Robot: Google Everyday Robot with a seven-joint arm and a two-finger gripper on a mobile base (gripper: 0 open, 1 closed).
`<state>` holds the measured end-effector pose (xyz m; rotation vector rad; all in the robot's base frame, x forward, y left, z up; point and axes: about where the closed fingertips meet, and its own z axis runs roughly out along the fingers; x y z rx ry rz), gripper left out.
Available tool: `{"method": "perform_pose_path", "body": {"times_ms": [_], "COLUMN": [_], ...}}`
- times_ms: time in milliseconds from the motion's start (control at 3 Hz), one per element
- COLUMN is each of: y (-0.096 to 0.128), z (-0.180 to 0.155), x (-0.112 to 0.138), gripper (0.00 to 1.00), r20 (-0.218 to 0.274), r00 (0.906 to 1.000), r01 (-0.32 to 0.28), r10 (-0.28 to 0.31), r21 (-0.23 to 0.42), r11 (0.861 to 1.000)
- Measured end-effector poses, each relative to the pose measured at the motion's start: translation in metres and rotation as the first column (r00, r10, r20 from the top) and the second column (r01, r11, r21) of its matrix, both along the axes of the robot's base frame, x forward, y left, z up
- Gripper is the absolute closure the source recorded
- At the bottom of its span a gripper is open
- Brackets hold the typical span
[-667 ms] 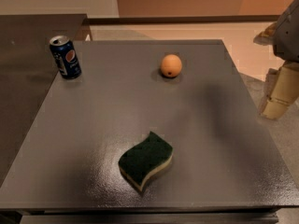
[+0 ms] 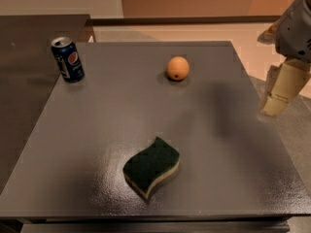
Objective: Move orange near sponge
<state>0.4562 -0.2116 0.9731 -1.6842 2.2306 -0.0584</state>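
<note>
The orange (image 2: 178, 68) is a small round fruit with a dark spot, sitting on the far middle of the dark grey table (image 2: 97, 130). The sponge (image 2: 151, 166) is wavy, with a dark green top and a pale yellow base. It lies near the table's front edge, well apart from the orange. My gripper (image 2: 281, 90) hangs at the right edge of the view, above the table's right side. It is to the right of the orange, is clear of both objects and holds nothing.
A blue Pepsi can (image 2: 67, 59) stands upright at the table's far left. A second dark surface (image 2: 29, 47) adjoins the table on the left. The floor (image 2: 291, 125) drops away beyond the table's right edge.
My gripper has shifted slightly to the left, toward the table. The orange, sponge and can have not moved.
</note>
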Motion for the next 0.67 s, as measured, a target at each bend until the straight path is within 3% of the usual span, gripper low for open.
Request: {"method": "perform_pose_path", "body": {"times_ms": [667], "y": [0.022], "z": [-0.023], "x": [0.064], "gripper": [0.0], "r20": [0.022], "r00": [0.9987], "r01": [0.043], "r10": [-0.046], "r21": [0.122], "r11": [0.992]}}
